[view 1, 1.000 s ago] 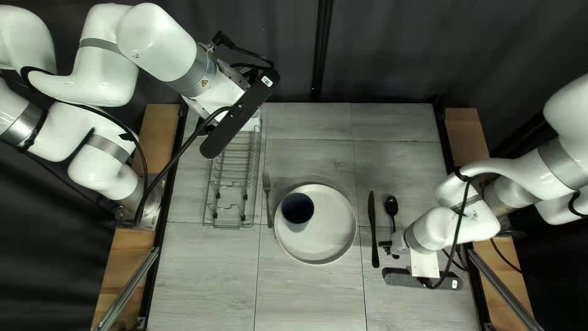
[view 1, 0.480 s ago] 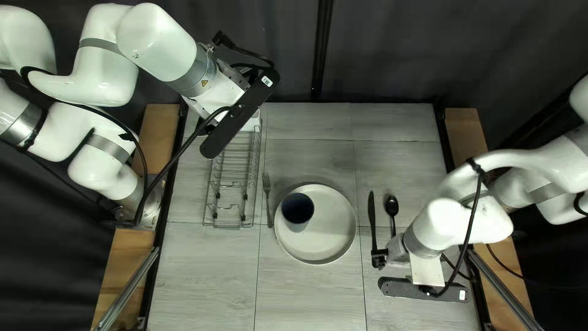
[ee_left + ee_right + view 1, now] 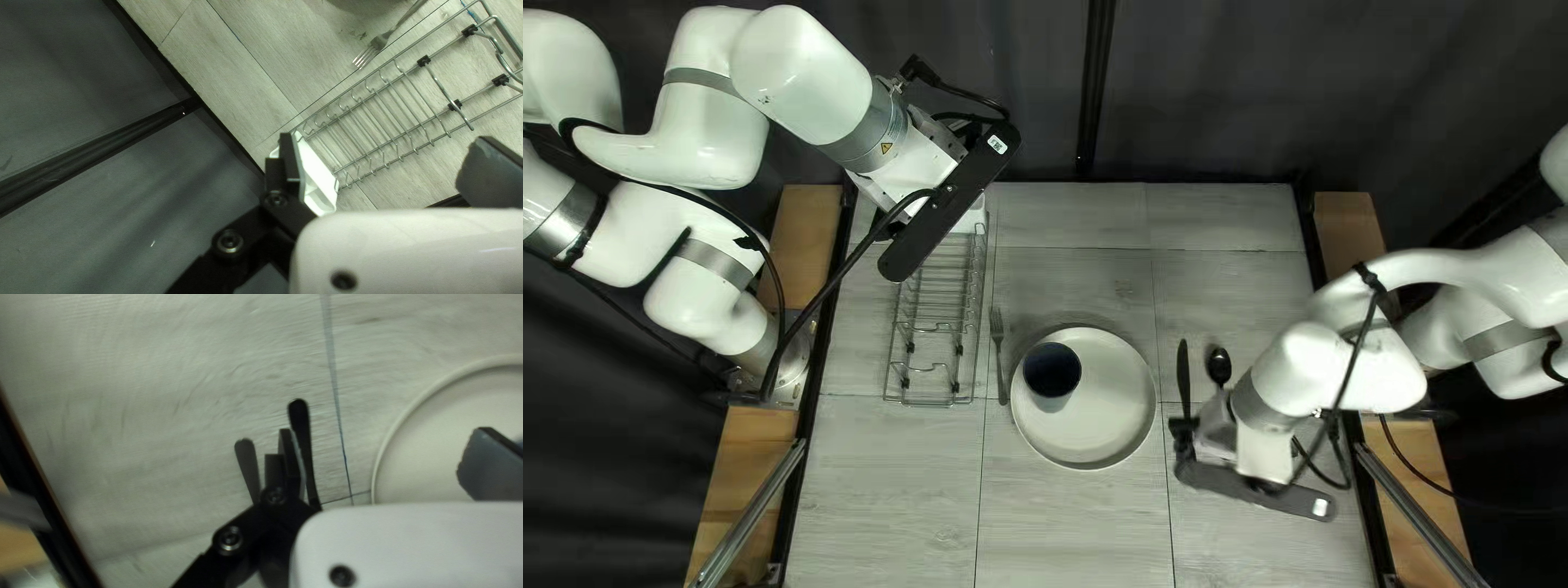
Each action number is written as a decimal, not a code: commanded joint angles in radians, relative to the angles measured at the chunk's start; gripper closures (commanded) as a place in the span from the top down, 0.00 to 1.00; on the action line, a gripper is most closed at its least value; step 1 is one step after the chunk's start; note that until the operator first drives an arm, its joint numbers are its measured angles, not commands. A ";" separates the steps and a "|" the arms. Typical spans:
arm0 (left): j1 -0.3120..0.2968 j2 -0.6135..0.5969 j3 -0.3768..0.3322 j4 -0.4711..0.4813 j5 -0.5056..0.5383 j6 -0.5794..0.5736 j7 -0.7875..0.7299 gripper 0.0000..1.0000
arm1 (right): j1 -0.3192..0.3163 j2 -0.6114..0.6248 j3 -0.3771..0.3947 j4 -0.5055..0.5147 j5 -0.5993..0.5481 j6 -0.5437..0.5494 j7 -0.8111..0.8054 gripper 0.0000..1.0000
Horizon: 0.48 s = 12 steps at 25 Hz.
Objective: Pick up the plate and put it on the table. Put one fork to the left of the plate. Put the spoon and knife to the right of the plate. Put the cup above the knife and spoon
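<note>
Top left view: cup [image 3: 1052,370] on plate [image 3: 1116,405], ten o'clock.
Left gripper [image 3: 895,227] open; right gripper [image 3: 1185,432] open, near knife [image 3: 1183,372].

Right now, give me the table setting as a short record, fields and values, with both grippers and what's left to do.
plate: on the table, right of the fork in the top left view
cup: standing on the plate, toward its fork side
knife: right of the plate
spoon: right of the knife
wire rack: left of the fork
left gripper: open, raised near the wire rack
right gripper: open, near the knife's handle
remaining: cup not yet above knife and spoon
</note>
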 commanded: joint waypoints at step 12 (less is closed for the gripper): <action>0.000 0.000 0.000 0.000 0.000 0.000 0.000 1.00 | -0.247 -0.186 0.153 0.162 -0.206 0.362 0.670 1.00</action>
